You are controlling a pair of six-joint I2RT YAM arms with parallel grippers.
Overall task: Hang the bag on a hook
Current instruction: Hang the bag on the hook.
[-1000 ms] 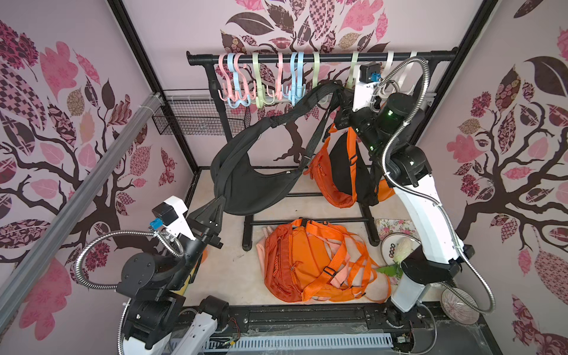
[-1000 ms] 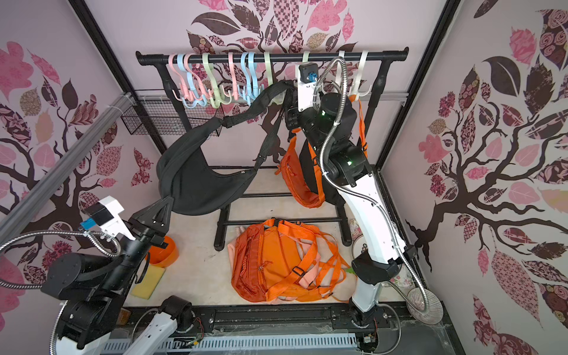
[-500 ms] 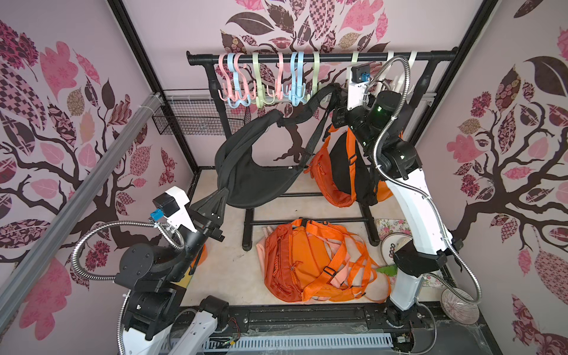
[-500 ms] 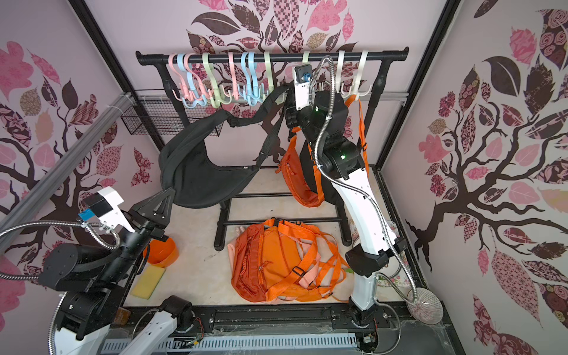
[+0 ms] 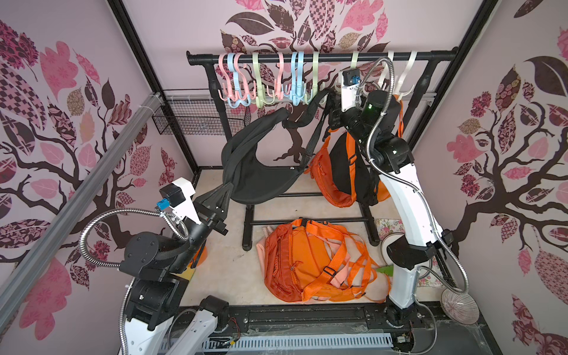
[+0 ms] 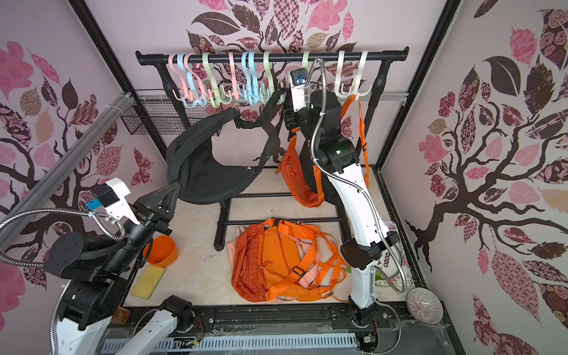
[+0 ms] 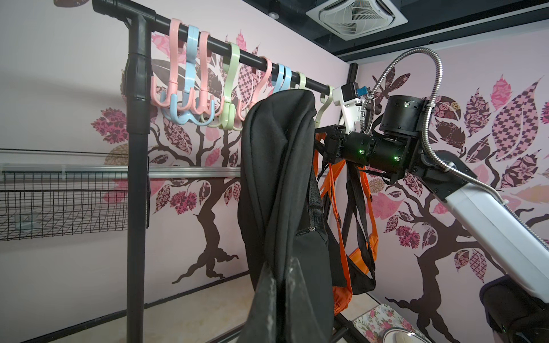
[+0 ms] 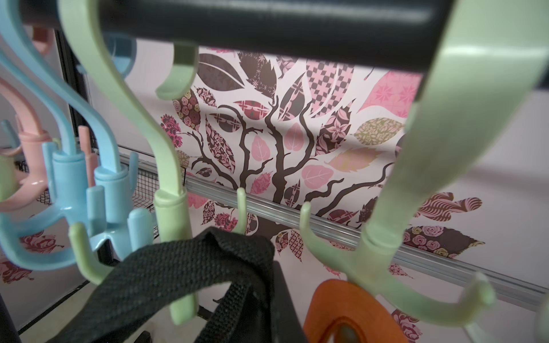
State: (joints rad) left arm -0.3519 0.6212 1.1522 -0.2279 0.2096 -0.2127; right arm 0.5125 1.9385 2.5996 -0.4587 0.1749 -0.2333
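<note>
**Left gripper** (image 5: 226,189), lower left in a top view: clamped on the lower corner of the bag (image 5: 258,172). The black bag is held aloft at centre, slung between both arms and clear of the floor.

**Strap** (image 8: 178,267): raised to the foot of a green hook (image 8: 169,184) and crossing in front of its stem in the right wrist view. Whether a prong is caught cannot be told.

**Right gripper** (image 5: 331,103), upper centre-right, below the rail (image 5: 430,56): closed on the strap.

**Risks:**
- The bag could be dropped if the strap is released before it is seated.
- The loose hook may be swung aside when pushed, so the prong is missed.
- The strap may be dragged off by the pull from the left grip.
- The blue hooks (image 8: 74,178) alongside may be snagged.
</note>
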